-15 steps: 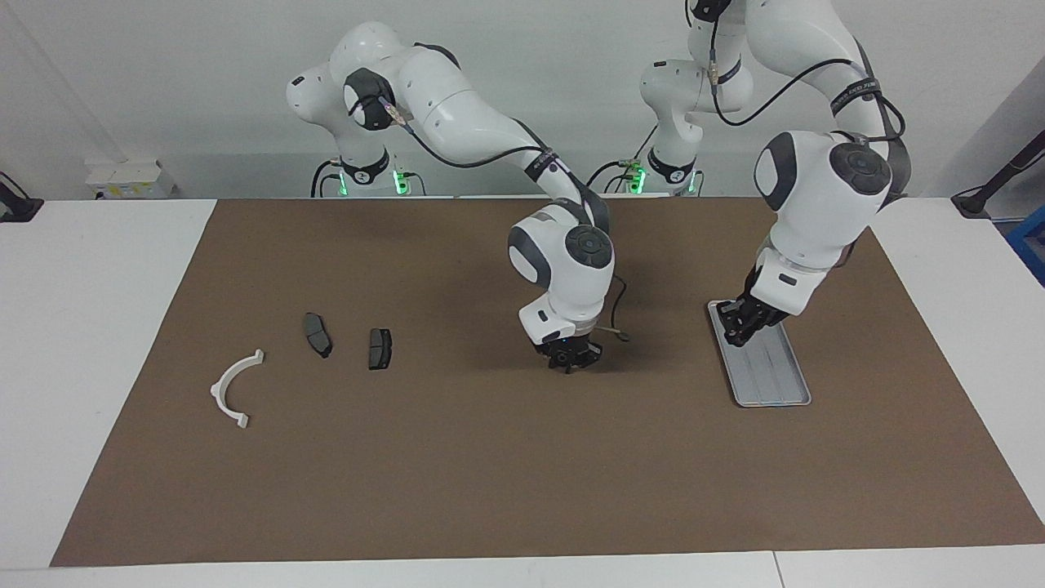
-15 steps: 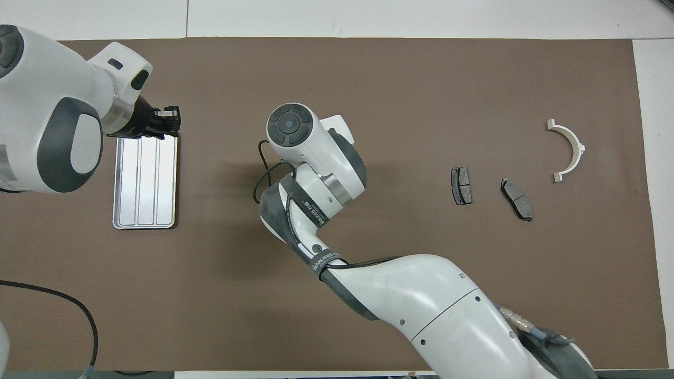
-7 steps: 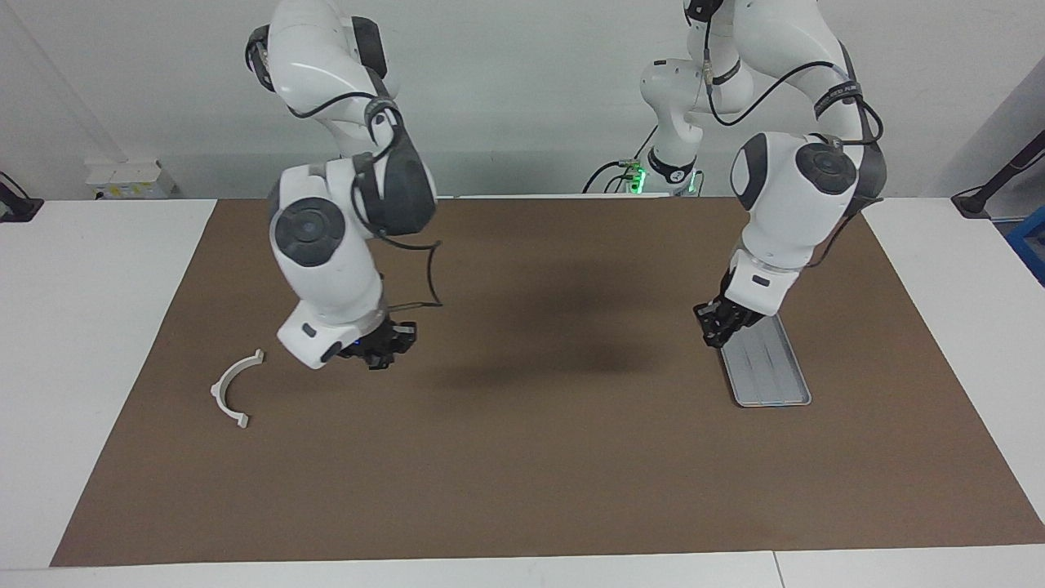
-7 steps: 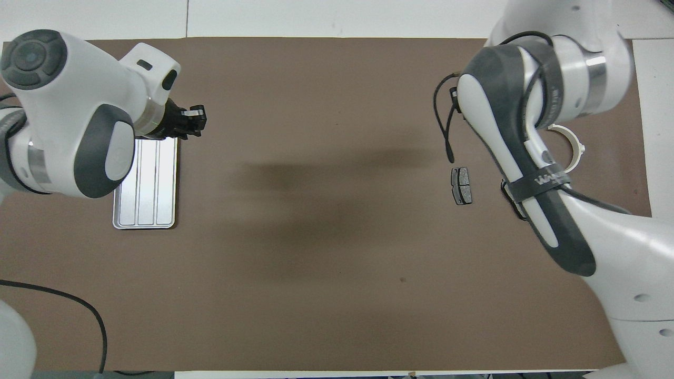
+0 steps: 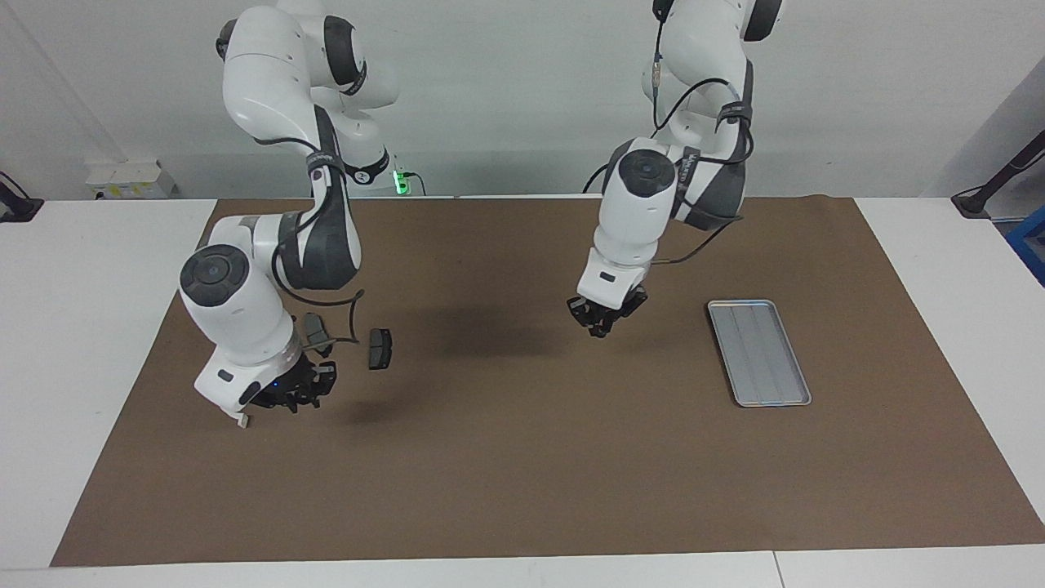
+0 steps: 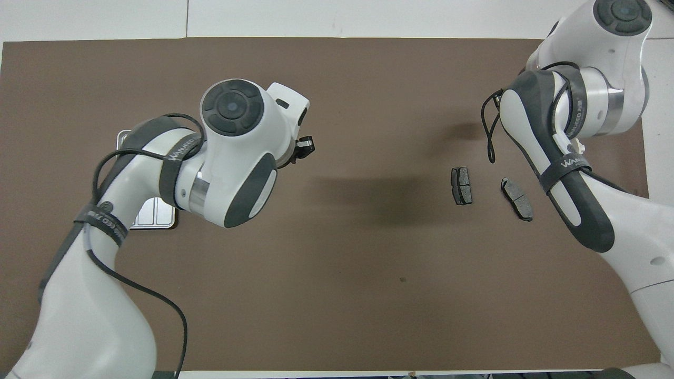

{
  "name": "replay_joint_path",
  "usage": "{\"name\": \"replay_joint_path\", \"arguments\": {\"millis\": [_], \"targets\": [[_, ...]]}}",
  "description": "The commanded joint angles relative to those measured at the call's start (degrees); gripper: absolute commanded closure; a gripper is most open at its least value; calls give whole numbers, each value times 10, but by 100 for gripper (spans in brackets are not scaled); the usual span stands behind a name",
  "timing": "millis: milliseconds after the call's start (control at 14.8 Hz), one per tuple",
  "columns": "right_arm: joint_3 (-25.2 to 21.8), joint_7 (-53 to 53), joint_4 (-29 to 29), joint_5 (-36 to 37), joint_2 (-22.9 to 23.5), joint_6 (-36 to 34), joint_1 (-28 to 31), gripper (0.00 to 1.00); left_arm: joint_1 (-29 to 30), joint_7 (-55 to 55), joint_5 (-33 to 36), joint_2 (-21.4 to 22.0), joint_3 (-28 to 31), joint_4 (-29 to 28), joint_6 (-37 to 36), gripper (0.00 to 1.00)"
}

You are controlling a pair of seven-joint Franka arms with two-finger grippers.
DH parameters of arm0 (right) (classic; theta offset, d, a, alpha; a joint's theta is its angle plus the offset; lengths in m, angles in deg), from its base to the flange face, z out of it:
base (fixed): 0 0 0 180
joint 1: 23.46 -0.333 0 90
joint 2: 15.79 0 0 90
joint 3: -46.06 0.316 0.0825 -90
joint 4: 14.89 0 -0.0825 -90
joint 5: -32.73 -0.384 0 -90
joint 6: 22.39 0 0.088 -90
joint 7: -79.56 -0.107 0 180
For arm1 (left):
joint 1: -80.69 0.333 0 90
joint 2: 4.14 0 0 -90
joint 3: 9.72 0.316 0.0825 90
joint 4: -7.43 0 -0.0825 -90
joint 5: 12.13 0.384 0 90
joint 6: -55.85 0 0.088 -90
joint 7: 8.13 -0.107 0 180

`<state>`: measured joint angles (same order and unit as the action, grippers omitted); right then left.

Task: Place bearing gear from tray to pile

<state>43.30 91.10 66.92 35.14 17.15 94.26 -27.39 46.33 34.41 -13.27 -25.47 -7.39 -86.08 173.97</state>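
While the silver metal tray [image 5: 759, 353] lies flat toward the left arm's end of the worktop [image 5: 98, 327], its raised rim, rounded corners and lengthwise ribs are plain in the facing view. Nothing can be made out in it. A matte brown mat [image 5: 522, 474] covers most of the white worktop.

The pile sits toward the right arm's end. It has two small, dark grey, flat brake pads [image 5: 380, 349] [image 6: 517, 198] lying apart and a white curved plastic bracket [image 5: 242, 422]. Only an end of the bracket shows beneath the right arm.

The left arm bends down from its base, and the left claw [image 5: 602, 318] hangs in the air over bare mat between the tray and the pads. The right arm folds low, with the right claw [image 5: 292, 394] over bare mat beside the bracket.

The left claw is partly closed. Whether the right claw is wide or narrow, or whether either claw is holding something, cannot be told. The bearing gear cannot be made out in either view.
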Motion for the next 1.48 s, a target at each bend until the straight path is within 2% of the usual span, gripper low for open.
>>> {"name": "replay_joint_path", "arguments": {"millis": [0, 202, 472, 606, 741, 809, 876, 1146, 1415], "targets": [[12, 22, 91, 10, -20, 86, 20, 100, -25, 37, 15, -38, 9, 27, 20, 100], [12, 24, 94, 10, -2, 118, 23, 100, -36, 51, 22, -63, 10, 20, 63, 100], [13, 24, 126, 9, 0, 176, 23, 100, -36, 60, 23, -63, 9, -2, 87, 100], [13, 24, 128, 9, 0, 182, 23, 100, -36, 62, 25, -61, 10, -32, 128, 100], [13, 21, 128, 9, 0, 176, 22, 99, -36, 66, 25, -61, 10, -35, 133, 100], [13, 20, 128, 8, -1, 174, 22, 44, -36, 69, 25, -62, 10, -36, 134, 100], [13, 21, 127, 8, -2, 171, 22, 0, -36, 69, 25, -62, 10, -37, 138, 100], [12, 19, 120, 8, -37, 106, 11, 0, -40, 69, 26, -60, 10, -71, 170, 100], [13, 3, 108, 8, -109, -8, -26, 0, -46, 75, 26, -55, 11, -98, 198, 100]]}}
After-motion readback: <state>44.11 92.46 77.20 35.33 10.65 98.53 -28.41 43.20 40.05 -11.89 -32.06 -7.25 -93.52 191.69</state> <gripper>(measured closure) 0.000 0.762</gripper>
